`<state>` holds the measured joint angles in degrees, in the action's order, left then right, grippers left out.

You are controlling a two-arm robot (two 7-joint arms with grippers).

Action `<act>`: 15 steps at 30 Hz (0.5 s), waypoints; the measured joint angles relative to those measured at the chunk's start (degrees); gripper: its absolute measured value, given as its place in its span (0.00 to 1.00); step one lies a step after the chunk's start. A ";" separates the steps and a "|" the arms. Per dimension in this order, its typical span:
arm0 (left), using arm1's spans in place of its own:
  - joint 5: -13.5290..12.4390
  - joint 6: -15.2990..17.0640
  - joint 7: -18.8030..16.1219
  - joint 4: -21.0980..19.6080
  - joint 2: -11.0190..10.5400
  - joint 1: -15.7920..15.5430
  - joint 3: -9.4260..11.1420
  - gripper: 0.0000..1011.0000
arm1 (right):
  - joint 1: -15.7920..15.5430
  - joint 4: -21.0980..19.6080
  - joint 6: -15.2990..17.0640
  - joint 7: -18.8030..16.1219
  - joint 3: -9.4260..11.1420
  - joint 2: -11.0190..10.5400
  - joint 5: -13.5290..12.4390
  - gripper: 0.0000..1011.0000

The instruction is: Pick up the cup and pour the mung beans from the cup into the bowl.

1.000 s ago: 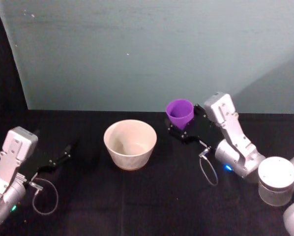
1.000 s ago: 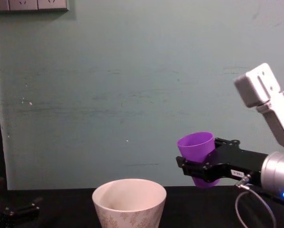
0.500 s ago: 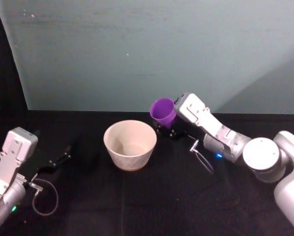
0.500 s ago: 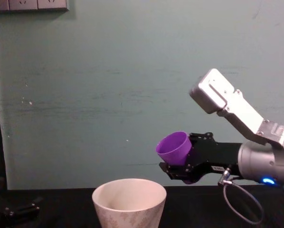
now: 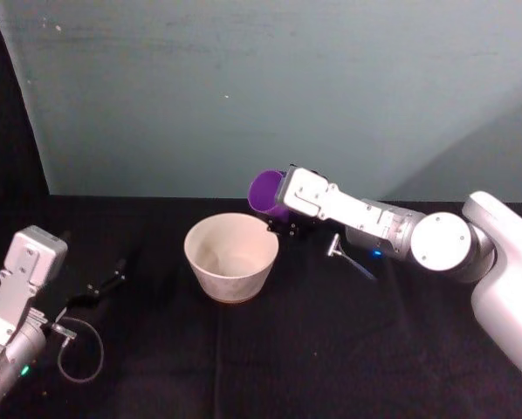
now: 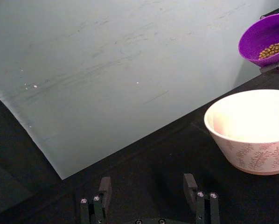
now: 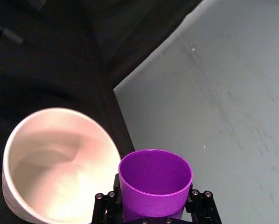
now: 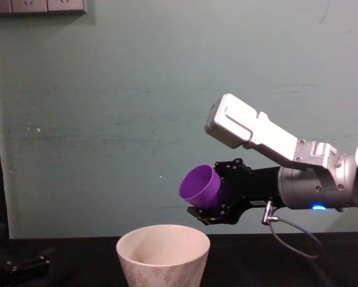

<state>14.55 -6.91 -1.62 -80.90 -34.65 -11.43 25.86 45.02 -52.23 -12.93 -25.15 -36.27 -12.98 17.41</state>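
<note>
My right gripper (image 5: 278, 212) is shut on the purple cup (image 5: 265, 192), holding it in the air just past the far right rim of the cream leaf-patterned bowl (image 5: 230, 279). The cup (image 8: 197, 185) is tilted, its mouth turned toward the bowl (image 8: 163, 266) and higher than the rim. Mung beans (image 6: 272, 48) lie inside the cup (image 6: 263, 32). The bowl's inside (image 7: 51, 158) looks plain and pale under the cup (image 7: 153, 179). My left gripper (image 6: 147, 186) is held open above the table left of the bowl (image 6: 251, 156), holding nothing.
A black cloth covers the table (image 5: 270, 358). A teal wall (image 5: 243, 87) stands close behind the bowl and cup. A cable loop (image 5: 79, 349) hangs by the left arm. Sockets (image 8: 35, 6) sit high on the wall.
The right arm has carried the cup leftward from beside the bowl to its far right rim and tipped it further toward the bowl. The left arm has stayed still.
</note>
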 joint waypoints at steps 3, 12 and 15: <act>-0.01 0.00 0.00 0.00 0.00 0.00 0.00 1.00 | 1.26 0.84 -0.21 -0.12 -1.47 0.18 1.94 0.73; -0.01 0.00 0.00 0.00 0.00 0.00 0.00 1.00 | 3.62 1.43 0.26 1.17 -5.32 0.29 7.90 0.73; -0.01 0.00 0.00 0.00 0.00 0.00 0.00 1.00 | 3.94 0.93 0.99 2.17 -6.88 0.36 10.54 0.73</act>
<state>14.55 -6.91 -1.62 -80.90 -34.65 -11.43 25.86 48.96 -51.30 -11.94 -22.97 -43.15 -12.62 27.95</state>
